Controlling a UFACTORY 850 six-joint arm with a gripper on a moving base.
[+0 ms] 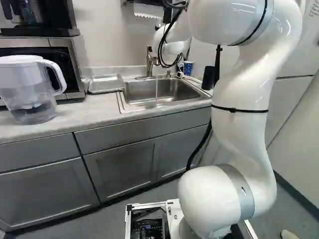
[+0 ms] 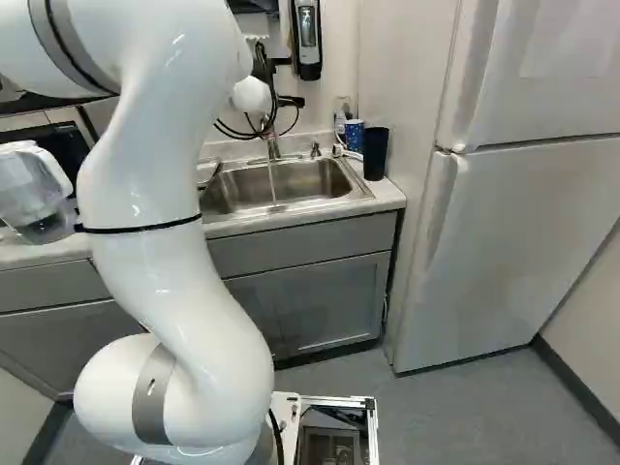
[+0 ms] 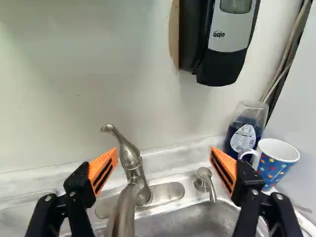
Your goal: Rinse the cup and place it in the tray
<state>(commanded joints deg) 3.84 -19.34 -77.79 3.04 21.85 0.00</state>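
Observation:
Part of my gripper (image 2: 291, 101) shows dark beside the wrist in the right base view. In the wrist view the gripper (image 3: 164, 165) stands wide open, nothing held, its fingers on either side of the faucet (image 3: 131, 173). Water runs in a thin stream into the steel sink (image 1: 130, 94). A blue cup with coloured dots (image 3: 277, 165) stands on the counter beyond one finger, near the sink's corner; a dark cup (image 2: 375, 155) stands close to it. A tray (image 1: 105, 84) lies on the counter beside the sink, at its left in the left base view.
A soap dispenser (image 3: 224, 44) hangs on the wall above. A bottle of blue liquid (image 3: 244, 133) stands behind the dotted cup, and a small pump (image 3: 203, 181) beside the faucet. A water pitcher (image 1: 30, 89) and a microwave (image 1: 75, 69) are beyond the tray; a fridge (image 2: 523, 232) stands beside the counter.

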